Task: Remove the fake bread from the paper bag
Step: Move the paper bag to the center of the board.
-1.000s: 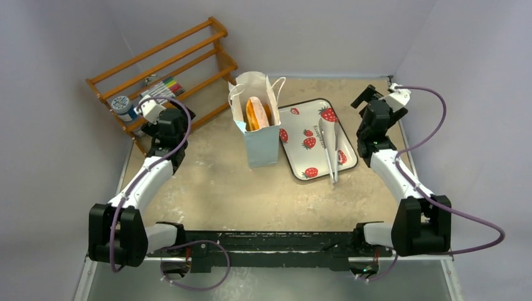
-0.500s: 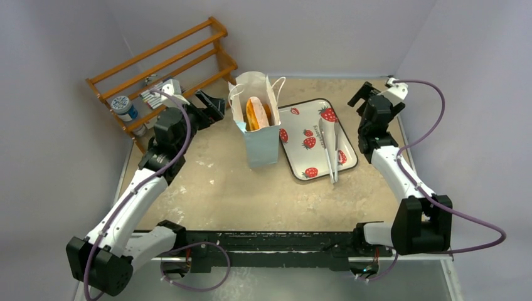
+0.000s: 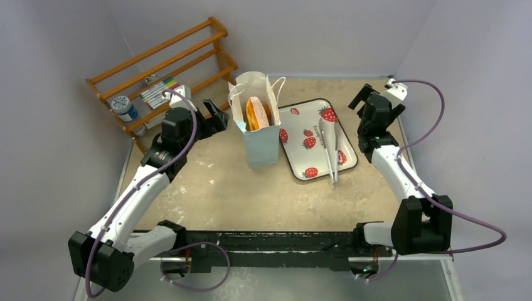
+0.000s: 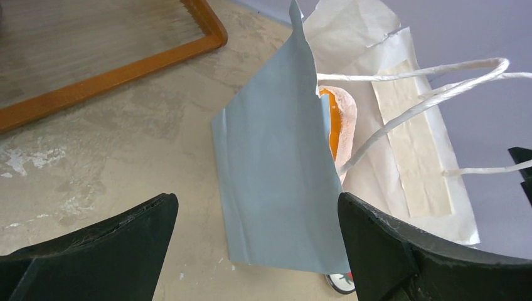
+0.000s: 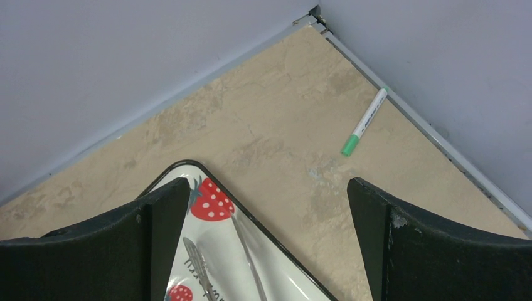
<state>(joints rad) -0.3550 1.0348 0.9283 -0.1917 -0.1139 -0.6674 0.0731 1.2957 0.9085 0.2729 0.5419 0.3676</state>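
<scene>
Stage: approach, as I judge it; nothing is gripped yet.
Paper bag (image 3: 261, 139): stands upright mid-table, mouth open to the top, cord handles arching over the opening.
Fake bread (image 3: 253, 113): inside the bag, standing on end. An orange-and-pale piece shows at the mouth. Long axis roughly vertical. I cannot tell whether other pieces lie beneath it.
Left end effector (image 3: 216, 114): fingers wide apart, empty, just beside the bag's left wall and not touching it. In its wrist view the blue side panel (image 4: 276, 182) sits between the fingers, with the bread (image 4: 335, 122) peeking past the panel's edge.
Right end effector (image 3: 359, 100): fingers apart, empty, near the far right of the table (image 3: 219, 182), facing the corner.
Between right arm and bag: strawberry tray (image 3: 295, 153) with metal tongs (image 3: 329, 147) lying on it.
Key relation: bread lies right of the left end effector and behind the paper wall, so the left arm is clearly nearer.
Next move, by judgement: rise above the rim, then descend along the upright axis.
Risk: handles may snag and the light bag may tip.
</scene>
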